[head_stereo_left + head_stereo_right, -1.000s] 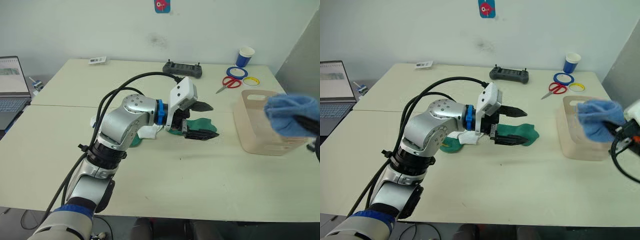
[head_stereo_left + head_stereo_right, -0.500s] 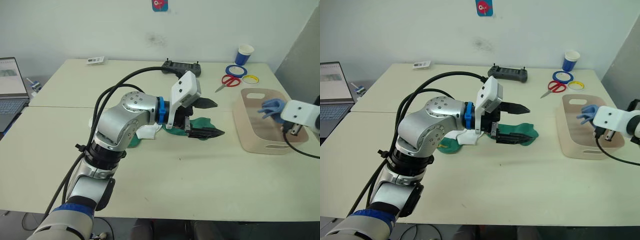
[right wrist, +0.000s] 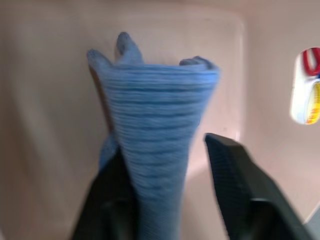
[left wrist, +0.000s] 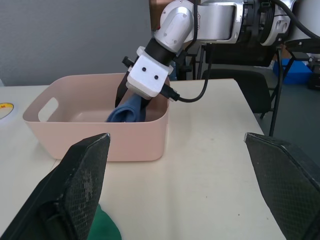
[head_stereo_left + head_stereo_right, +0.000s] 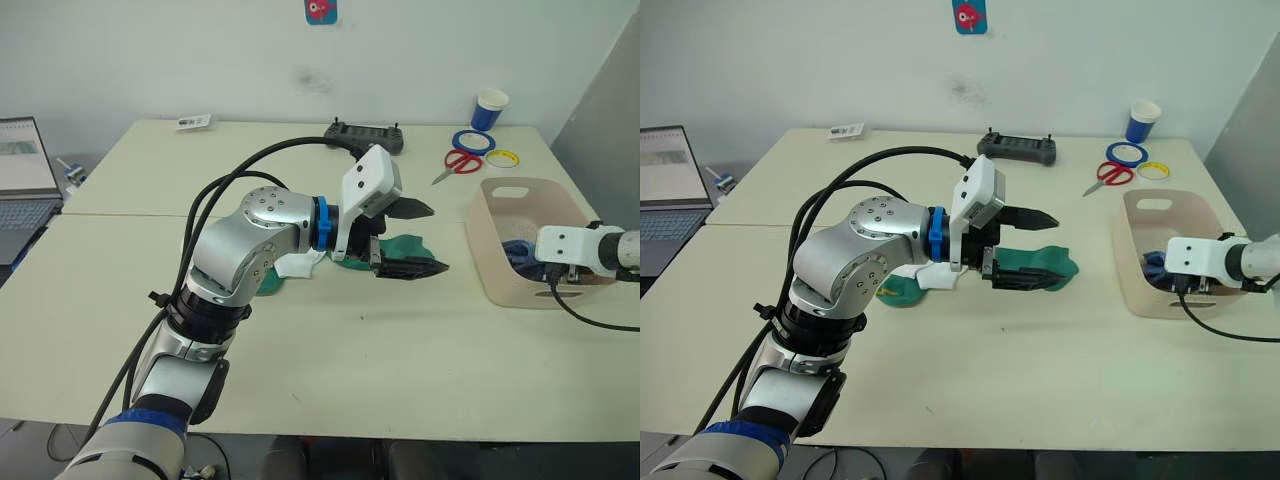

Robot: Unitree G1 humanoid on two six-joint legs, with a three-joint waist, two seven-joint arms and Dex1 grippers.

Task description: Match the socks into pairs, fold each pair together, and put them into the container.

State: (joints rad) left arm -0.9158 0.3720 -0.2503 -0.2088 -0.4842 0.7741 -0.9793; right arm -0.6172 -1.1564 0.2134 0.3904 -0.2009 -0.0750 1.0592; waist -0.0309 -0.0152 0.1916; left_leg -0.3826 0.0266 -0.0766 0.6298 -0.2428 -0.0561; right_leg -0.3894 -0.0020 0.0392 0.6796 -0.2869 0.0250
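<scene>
The fingers (image 3: 235,180) of the right gripper (image 3: 167,200) stand apart, with the folded blue socks (image 3: 155,125) hanging between them; whether the socks rest against one finger or are already free cannot be told. This gripper is down inside the container (image 5: 495,262), so the blue pair is in the tub, near its front wall.

The fingers (image 4: 75,190) of the left gripper (image 5: 410,240) are spread wide and hold nothing. The gripper hovers well above a green sock (image 5: 402,246) that lies flat on the surface (image 5: 400,360). A second green sock (image 5: 898,290) and a bit of white sock (image 5: 938,276) lie beside it, partly hidden under the left arm.

By these pictures, the first pair is nearly finished: it only needs to be let go and the right arm drawn out. The green pair and the white pair are not yet matched or folded, so about two thirds of the work is left.

The surface is a pale table, made of two parts joined together. At its far side there are a black controller (image 5: 364,137), red scissors (image 5: 458,165), a blue tape ring (image 5: 472,144), a yellow tape ring (image 5: 502,160) and a paper cup (image 5: 490,110). A laptop (image 5: 22,180) stands at the left, and behind is a plain white wall with a small sticker (image 5: 322,10).
</scene>
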